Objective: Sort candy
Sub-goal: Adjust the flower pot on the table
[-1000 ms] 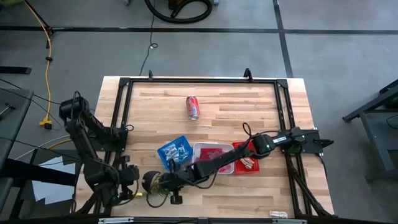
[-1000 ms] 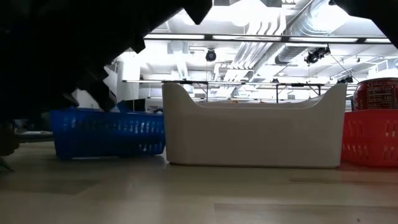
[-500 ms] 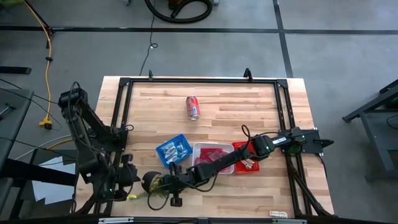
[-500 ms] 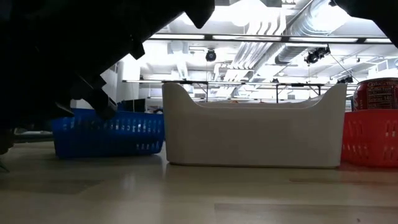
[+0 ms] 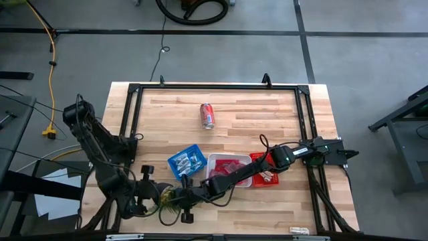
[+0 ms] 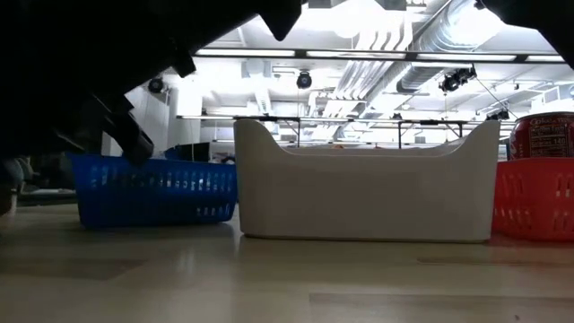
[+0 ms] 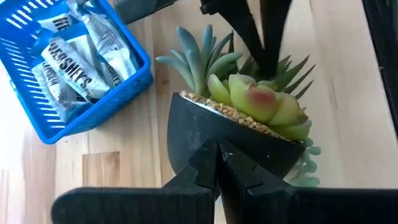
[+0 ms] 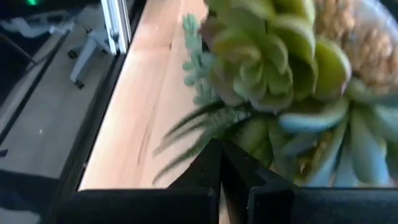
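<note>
The left gripper [image 7: 217,155] was clenched shut, its tips against the rim of a dark pot [image 7: 230,140] holding a small green plant [image 7: 255,93]; whether it gripped the rim could not be told. The right gripper [image 8: 221,158] was likewise closed with nothing between its fingers, nosed in among the plant's leaves from the opposite side. Both arms met at the near-left part of the table [image 5: 267,117], just in front of the blue tray [image 5: 186,161]. The candy [image 7: 74,53] already lay sorted: blue-and-white bars in the blue tray, pink packets in the white tray [image 5: 227,167], red packets in the red tray [image 5: 265,175]. A soda can [image 5: 207,115] lay well apart, farther back. No loose candy showed on the table, so sorting appeared essentially complete; the next move probably called for withdrawing both grippers without tipping the pot.
</note>
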You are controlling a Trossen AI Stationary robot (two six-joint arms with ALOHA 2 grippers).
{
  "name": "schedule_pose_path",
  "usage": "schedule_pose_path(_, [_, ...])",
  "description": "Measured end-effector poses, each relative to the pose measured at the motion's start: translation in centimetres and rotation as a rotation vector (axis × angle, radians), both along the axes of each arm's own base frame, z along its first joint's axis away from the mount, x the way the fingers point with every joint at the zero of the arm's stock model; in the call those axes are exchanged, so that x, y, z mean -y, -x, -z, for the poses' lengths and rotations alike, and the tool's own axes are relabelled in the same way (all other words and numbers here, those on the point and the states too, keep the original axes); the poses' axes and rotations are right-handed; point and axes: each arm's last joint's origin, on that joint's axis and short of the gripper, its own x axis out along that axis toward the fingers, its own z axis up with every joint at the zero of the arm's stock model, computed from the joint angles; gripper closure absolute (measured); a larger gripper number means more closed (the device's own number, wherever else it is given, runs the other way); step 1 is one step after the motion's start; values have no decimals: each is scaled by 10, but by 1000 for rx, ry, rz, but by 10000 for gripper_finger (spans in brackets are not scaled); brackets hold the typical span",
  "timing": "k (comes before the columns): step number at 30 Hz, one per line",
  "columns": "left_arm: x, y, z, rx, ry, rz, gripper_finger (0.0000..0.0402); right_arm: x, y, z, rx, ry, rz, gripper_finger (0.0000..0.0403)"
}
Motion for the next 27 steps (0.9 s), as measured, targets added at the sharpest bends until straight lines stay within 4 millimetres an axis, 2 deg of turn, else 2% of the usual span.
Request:
schedule_pose_path(7, [0,15,0,-34,-13,-27,402,2,-8,-12,132,-54,55,403])
schedule_pose_path(16, [8,31,3,-39,23,-35,402,28,-22,-21,230,-98,109,403])
schedule_pose_path(22, [1,38,24,-81,23,-112,402,46,-31,-28,295,-146,154,403])
schedule_pose_path(25, [1,38,28,-83,52,-135,402,48,-32,-28,296,-160,149,403])
schedule_pose_path(27, [-1,39,38,-108,36,-138,402,48,-32,-28,298,-160,147,403])
